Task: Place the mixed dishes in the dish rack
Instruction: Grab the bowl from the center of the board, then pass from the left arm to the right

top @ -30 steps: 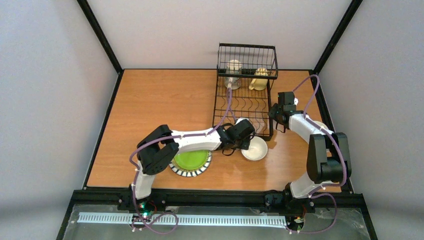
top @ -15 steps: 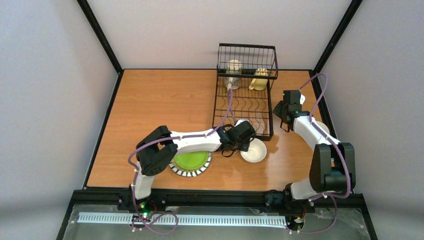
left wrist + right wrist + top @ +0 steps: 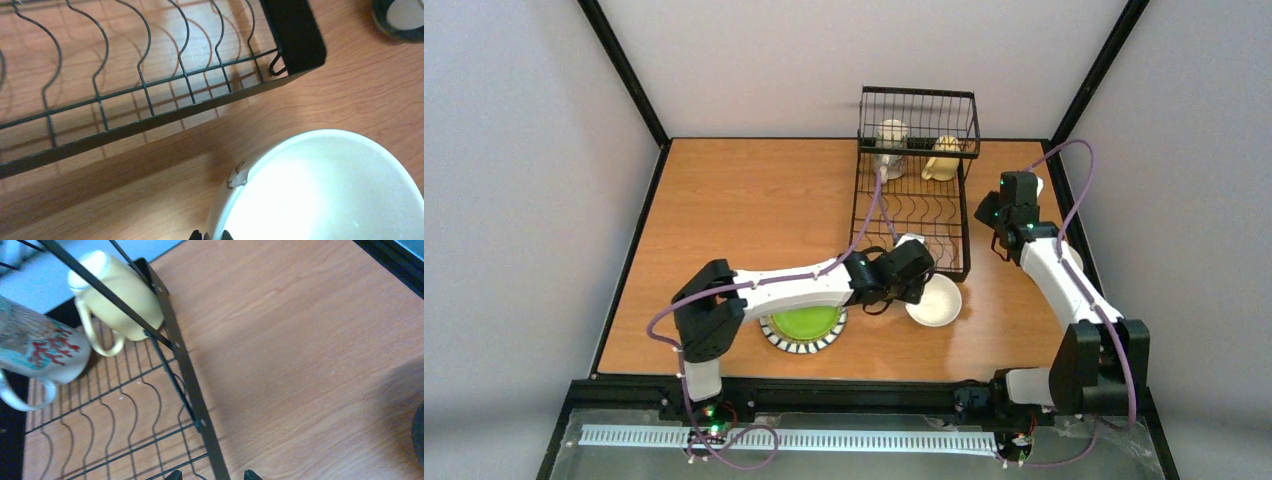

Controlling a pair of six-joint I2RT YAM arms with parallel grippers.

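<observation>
Left gripper (image 3: 210,235): closed narrow on the rim of a cream-white bowl (image 3: 934,300), one fingertip on each side of the rim wall. The bowl is off the near right corner of the dish rack (image 3: 914,215), just beside it and outside its frame. Whether the bowl's base rests on the table (image 3: 734,200) cannot be told. A small chip or mark shows on the bowl's rim in the left wrist view.

Right gripper (image 3: 212,474): jaws spread wide, holding nothing. It is at the right side of the rack, about midway along its length. The rack's right rail runs between the fingertips in the wrist view; contact cannot be told.

Dish rack: at the far edge of the table, right of centre, raised basket tier at the far end. The slotted base carries no dishes along its near part.

Cream mug (image 3: 120,295) and white patterned mug (image 3: 40,347): both tilted at the far end of the rack, by the basket tier.

Lime-green plate (image 3: 806,325): flat on the table near the front edge, partly beneath the left arm.

Teal-banded cup (image 3: 402,15): on the table right of the rack, clear of its frame
</observation>
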